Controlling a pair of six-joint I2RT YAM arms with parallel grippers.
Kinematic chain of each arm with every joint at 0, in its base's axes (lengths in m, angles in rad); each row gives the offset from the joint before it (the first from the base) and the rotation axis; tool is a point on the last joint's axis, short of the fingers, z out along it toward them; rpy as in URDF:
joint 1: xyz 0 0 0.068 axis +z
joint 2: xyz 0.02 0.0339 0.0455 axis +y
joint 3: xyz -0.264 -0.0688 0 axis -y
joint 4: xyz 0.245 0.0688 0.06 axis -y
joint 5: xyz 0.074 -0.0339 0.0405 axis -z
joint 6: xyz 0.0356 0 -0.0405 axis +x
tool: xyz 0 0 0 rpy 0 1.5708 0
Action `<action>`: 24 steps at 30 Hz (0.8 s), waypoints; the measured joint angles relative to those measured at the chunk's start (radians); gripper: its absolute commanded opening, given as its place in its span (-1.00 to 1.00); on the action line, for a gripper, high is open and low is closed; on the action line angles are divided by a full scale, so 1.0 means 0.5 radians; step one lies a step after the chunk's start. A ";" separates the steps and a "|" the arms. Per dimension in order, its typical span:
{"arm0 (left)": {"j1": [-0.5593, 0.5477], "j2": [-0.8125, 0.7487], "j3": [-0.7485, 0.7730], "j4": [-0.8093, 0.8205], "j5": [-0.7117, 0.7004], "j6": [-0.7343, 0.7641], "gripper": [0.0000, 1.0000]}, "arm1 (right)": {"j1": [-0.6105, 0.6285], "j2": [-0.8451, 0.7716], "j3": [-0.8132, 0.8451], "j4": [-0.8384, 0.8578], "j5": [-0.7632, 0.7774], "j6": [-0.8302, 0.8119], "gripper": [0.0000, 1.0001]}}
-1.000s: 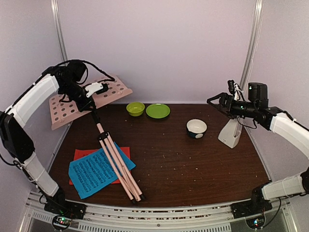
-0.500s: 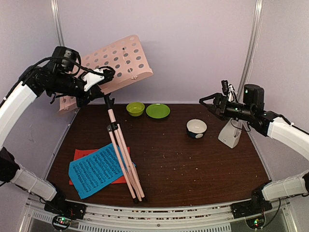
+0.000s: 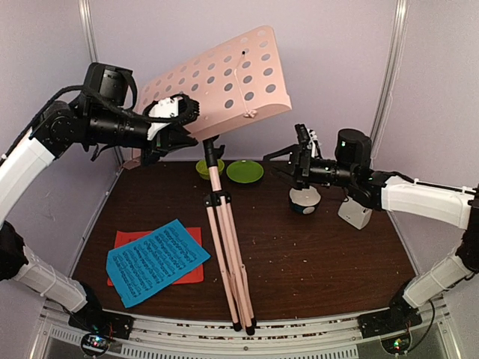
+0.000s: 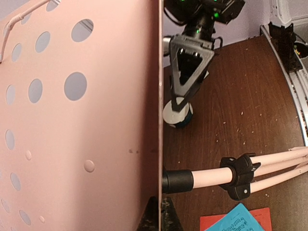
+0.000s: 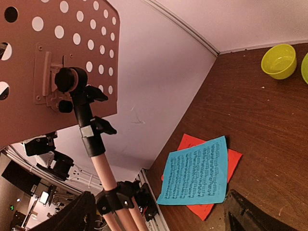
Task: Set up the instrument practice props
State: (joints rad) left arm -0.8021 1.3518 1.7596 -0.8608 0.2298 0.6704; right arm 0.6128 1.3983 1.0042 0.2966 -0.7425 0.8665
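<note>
The pale pink music stand stands nearly upright on its folded legs, feet at the near table edge. My left gripper is shut on the lower edge of its hole-dotted desk; the wrist view shows that edge running between the jaws. My right gripper hangs open just right of the pole, holding nothing; its wrist view shows the pole ahead. The blue music sheet lies on the red one at the near left. The white metronome sits behind my right arm.
A lime green bowl and plate sit at the back, behind the pole. A small white bowl with a dark base lies under my right gripper. White walls close in the table.
My left arm has swung the stand up from a steep lean to nearly upright and carried it right. My right gripper has moved left toward the pole.
</note>
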 measured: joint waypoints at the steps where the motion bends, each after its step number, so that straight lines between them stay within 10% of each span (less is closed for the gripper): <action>1: -0.028 0.002 0.008 0.019 0.031 -0.013 -1.00 | 0.028 0.040 0.021 0.065 -0.014 0.034 0.84; 9: -0.212 0.040 0.080 0.100 0.139 -0.051 -1.00 | 0.224 0.296 0.237 0.608 -0.112 0.334 0.70; 24: -0.309 0.069 0.125 0.126 0.174 -0.050 -1.00 | 0.441 0.493 0.403 1.133 -0.238 0.739 -0.17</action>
State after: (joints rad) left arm -0.9565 1.3861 1.8221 -0.7979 0.3168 0.6456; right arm 0.8333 1.6447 1.2057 0.8631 -0.8616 1.2358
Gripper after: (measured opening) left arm 0.013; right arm 0.490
